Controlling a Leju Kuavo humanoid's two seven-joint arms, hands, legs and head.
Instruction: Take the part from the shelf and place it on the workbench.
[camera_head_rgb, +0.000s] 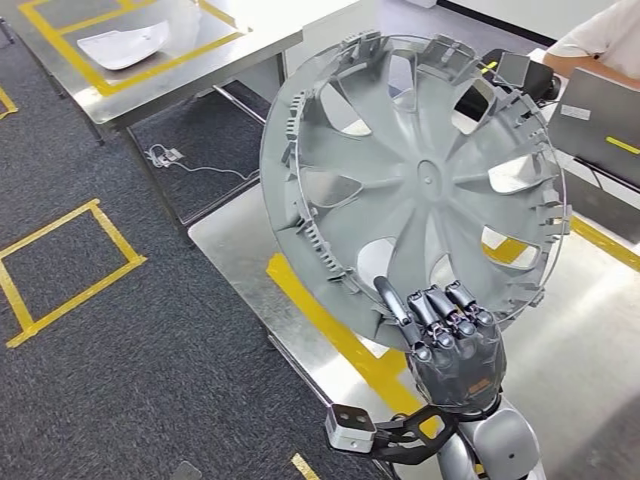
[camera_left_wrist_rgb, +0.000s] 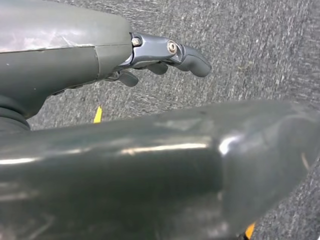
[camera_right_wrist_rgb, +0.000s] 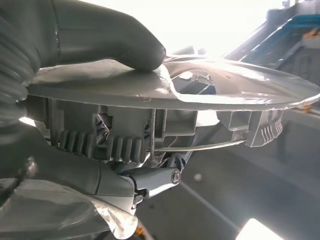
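A large grey wheel cover (camera_head_rgb: 423, 180) stands tilted in the air above the metal workbench (camera_head_rgb: 249, 240), its ribbed inner side facing me. My right hand (camera_head_rgb: 449, 345) grips its lower rim from below. In the right wrist view the thumb (camera_right_wrist_rgb: 113, 42) presses on one face of the wheel cover (camera_right_wrist_rgb: 211, 87) and the fingers (camera_right_wrist_rgb: 151, 181) hold the clipped underside. My left hand (camera_left_wrist_rgb: 166, 55) hangs over dark carpet with its fingers loosely extended and nothing in them.
The workbench carries yellow tape lines (camera_head_rgb: 332, 325). A second metal table (camera_head_rgb: 151, 50) with a white part (camera_head_rgb: 121, 45) stands at the back left. A person's arm (camera_head_rgb: 596, 45) and a laptop (camera_head_rgb: 596, 125) are at the back right. Yellow floor markings (camera_head_rgb: 68, 270) lie on the carpet.
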